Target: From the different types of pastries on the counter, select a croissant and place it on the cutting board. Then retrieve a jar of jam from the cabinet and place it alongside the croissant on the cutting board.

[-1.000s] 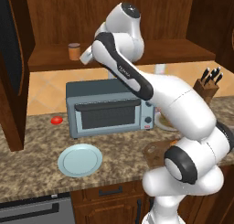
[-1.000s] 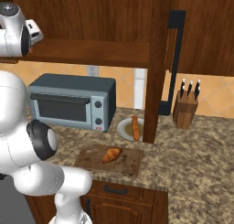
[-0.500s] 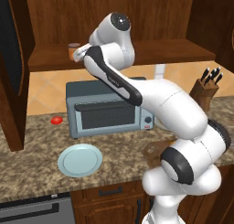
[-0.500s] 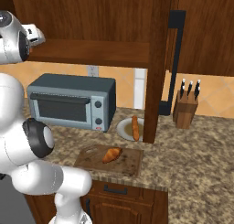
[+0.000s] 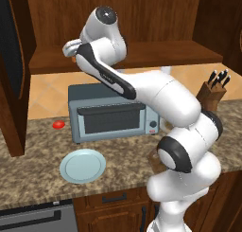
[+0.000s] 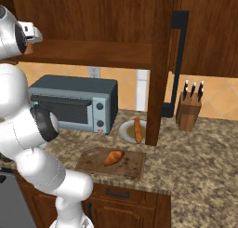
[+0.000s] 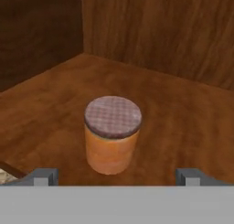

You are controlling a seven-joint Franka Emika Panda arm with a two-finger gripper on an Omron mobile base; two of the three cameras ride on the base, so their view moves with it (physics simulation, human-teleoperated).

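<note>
Warm orange-tan tiled back wall (image 5: 47,91) behind a speckled brown-grey granite surface (image 6: 195,162) on dark wood base cupboards (image 6: 125,208). A grey-blue toaster oven (image 5: 111,115) stands against the wall; a round light blue plate (image 5: 82,165) lies in front of it, a small red object (image 5: 58,124) to its side. A wooden knife block (image 6: 189,110) stands further along. White wall socket (image 6: 94,72) above the oven. Even, soft light.

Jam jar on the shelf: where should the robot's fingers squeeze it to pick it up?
Probably around its round orange side, below the lid. The jam jar stands upright on the cabinet shelf, centred between the open gripper fingertips, so coming straight in from the front, one finger on each side, looks best.
</note>
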